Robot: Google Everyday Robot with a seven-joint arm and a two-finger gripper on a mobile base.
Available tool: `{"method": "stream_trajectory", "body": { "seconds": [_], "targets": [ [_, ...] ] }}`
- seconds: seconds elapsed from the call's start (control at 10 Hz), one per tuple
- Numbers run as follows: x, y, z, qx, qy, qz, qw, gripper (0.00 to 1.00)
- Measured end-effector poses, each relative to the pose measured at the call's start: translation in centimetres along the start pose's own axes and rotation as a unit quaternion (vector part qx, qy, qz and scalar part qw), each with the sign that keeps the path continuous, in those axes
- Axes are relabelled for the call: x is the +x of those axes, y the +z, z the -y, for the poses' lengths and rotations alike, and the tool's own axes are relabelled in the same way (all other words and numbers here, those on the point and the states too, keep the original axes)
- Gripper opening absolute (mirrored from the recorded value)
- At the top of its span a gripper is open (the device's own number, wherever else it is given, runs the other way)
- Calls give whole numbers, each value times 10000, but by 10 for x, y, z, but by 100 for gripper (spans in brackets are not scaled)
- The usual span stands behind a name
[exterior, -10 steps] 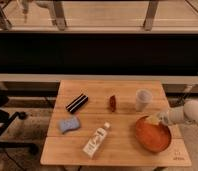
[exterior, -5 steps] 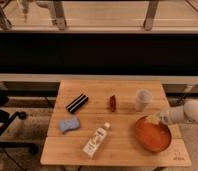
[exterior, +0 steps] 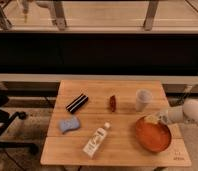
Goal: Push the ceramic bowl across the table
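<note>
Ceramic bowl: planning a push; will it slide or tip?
Probably slides rather than tips: the ceramic bowl looks wide and shallow. Glazed, likely rigid and breakable, near the table's right edge. The gripper is at its far rim.

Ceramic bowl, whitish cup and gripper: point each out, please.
ceramic bowl (exterior: 154,136): camera view, centre of its orange-red inside.
whitish cup (exterior: 143,101): camera view, middle of its side wall.
gripper (exterior: 152,119): camera view, its tip at the bowl's far rim.
</note>
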Motion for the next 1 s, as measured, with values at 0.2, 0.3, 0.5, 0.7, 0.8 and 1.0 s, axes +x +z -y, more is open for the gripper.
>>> {"method": "stream_trajectory", "body": {
  "seconds": [0.2,0.3,0.5,0.7,0.8,1.0],
  "targets": [
    [0,1,2,0,44,23,10000,49],
    [0,2,2,-2,61,27,10000,43],
    [-2,2,3,-4,105,51,9999,24],
    [-6,4,1,-4,118,69,9999,17],
    [-9,6,0,-2,116,79,9999,17],
    [-15,11,-4,-28,107,88,9999,22]
  ]
}}
